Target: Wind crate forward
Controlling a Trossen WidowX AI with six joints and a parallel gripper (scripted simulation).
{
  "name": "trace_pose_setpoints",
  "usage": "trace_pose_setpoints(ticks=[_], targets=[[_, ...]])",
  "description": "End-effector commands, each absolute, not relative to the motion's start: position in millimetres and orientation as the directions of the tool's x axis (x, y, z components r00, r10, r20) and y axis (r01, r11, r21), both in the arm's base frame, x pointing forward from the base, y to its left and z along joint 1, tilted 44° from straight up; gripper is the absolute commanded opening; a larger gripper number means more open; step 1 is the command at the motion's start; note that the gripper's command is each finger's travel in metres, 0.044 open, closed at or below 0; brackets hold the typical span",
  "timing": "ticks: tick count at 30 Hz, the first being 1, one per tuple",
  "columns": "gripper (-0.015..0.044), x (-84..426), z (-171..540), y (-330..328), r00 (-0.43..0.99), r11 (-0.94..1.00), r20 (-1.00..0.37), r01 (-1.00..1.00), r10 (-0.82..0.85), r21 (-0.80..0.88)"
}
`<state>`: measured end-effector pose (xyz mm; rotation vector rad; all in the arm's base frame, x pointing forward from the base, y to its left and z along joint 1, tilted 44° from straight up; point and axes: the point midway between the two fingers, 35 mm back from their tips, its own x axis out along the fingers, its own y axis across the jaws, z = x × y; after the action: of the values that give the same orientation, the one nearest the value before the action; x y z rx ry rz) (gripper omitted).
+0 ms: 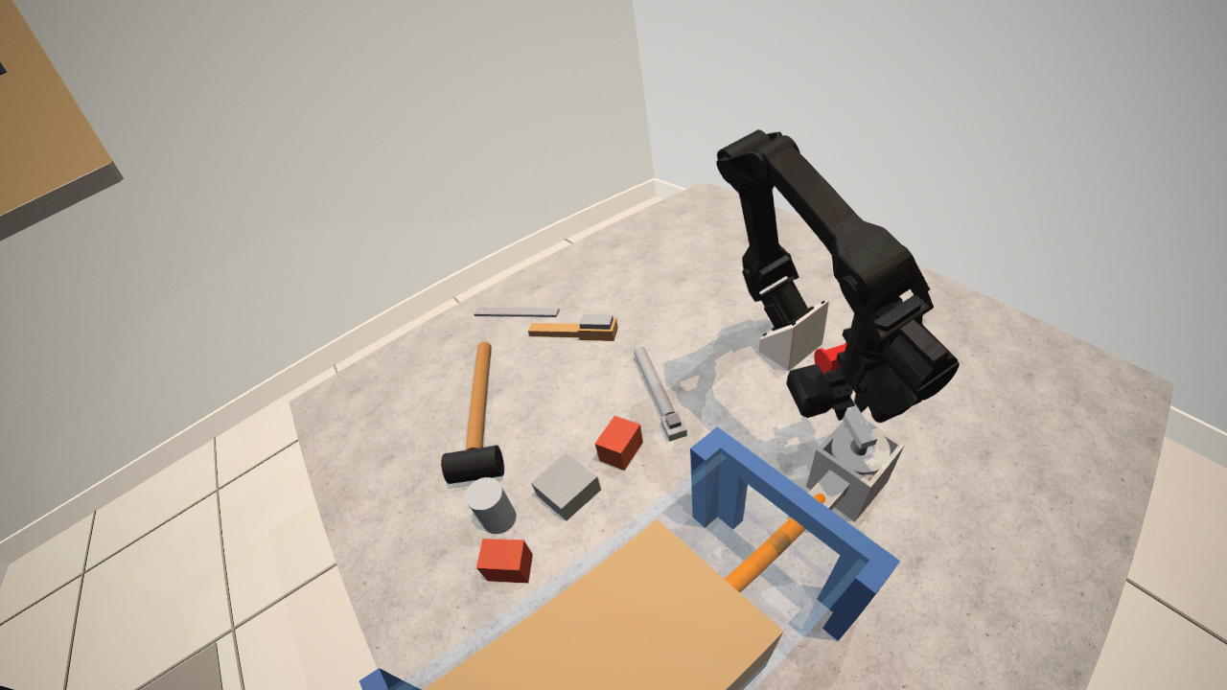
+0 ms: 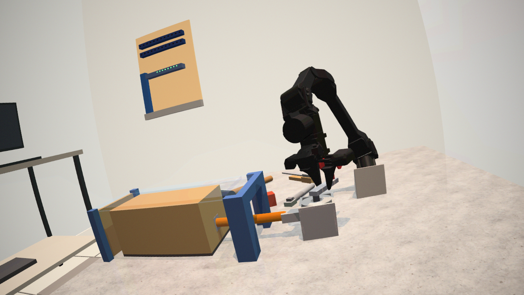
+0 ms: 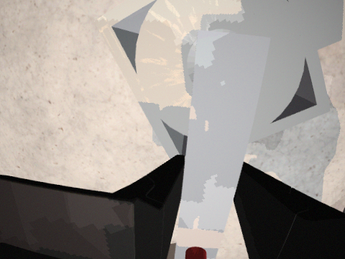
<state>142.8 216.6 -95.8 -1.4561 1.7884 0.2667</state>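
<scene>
1. Your tan, boxy crate (image 1: 617, 609) (image 2: 157, 227) sits flat behind the blue frame (image 1: 793, 493) (image 2: 240, 227), well apart from your hand (image 1: 847, 413) (image 2: 324, 186) (image 3: 210, 180); the top view crops it.
2. Your grey winch (image 1: 876, 487) (image 2: 318, 221) (image 3: 162, 72) carries the handle (image 1: 856, 426) (image 2: 321, 187) (image 3: 223, 108).
3. Your hand clamps the handle's flat grey bar; its red grip (image 1: 827, 357) (image 2: 321, 163) (image 3: 195, 252) is partly hidden.

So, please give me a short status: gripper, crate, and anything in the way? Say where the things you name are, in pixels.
Gripper (image 2: 324, 186) (image 3: 207, 166) shut on winch handle (image 1: 856, 426) (image 2: 324, 187) (image 3: 224, 108). Crate (image 1: 626, 600) (image 2: 157, 231) flat, short of front frame (image 1: 798, 504) (image 2: 240, 227). Nothing seen blocking between them except the orange strap (image 1: 763, 553) (image 2: 269, 217), which pulls it.
</scene>
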Motion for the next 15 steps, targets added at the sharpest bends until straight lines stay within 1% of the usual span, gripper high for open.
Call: trace_pose_setpoints(ticks=[1, 9, 15], targets=[[0.0000, 143.1, -95.7, 217.5, -0.030, 0.323, -0.678, -0.894, -0.734, -0.310], [0.0000, 142.6, -97.2, 215.8, -0.021, 0.322, -0.685, -0.893, -0.728, -0.315], [0.0000, 139.4, -99.0, 216.3, -0.026, 0.369, -0.688, -0.858, -0.725, -0.357]])
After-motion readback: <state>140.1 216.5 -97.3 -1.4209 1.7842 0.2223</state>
